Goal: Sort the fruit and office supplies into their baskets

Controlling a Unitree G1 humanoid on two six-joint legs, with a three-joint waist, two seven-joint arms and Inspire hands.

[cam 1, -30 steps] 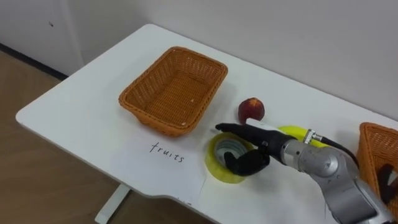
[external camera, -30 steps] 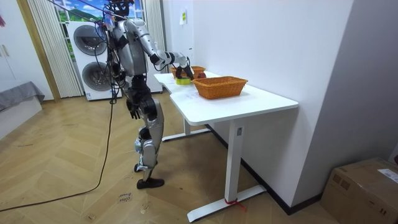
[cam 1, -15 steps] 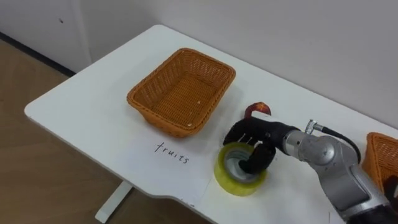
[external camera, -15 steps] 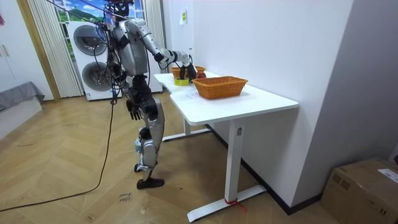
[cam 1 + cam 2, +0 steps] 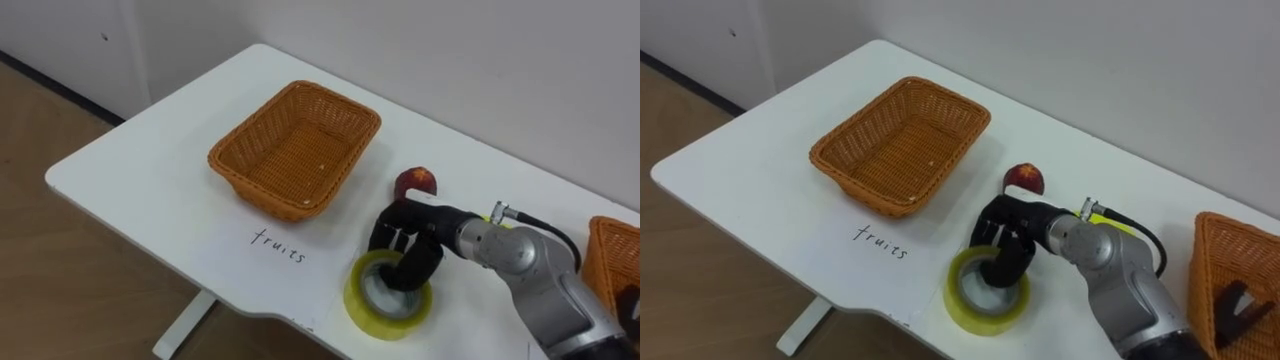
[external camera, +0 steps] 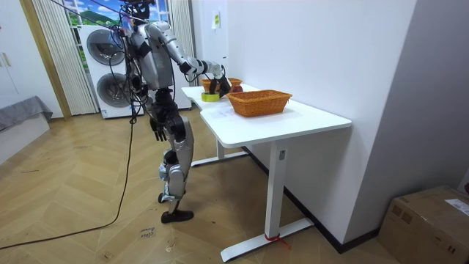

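A yellow tape roll (image 5: 371,309) lies flat on the white table (image 5: 150,170) near its front edge, right of the handwritten label. My right hand (image 5: 405,242) is over it, its thumb in the roll's hole and its fingers curled down outside, clamped on the far wall. A red apple (image 5: 414,182) sits just behind the hand. The empty wicker fruit basket (image 5: 296,147) stands to the left. A second wicker basket (image 5: 1230,280) at the right edge holds a dark item. In the room view my left hand (image 6: 155,129) hangs by my hip.
A yellow thing (image 5: 1122,229) lies partly hidden behind my right forearm. I stand at the table's end, near stacked washing machines (image 6: 110,70). Bare table top lies left and in front of the fruit basket.
My right hand's fingers went from straight out behind the roll to curled down outside its far wall. The view has shifted slightly; the left arm still hangs.
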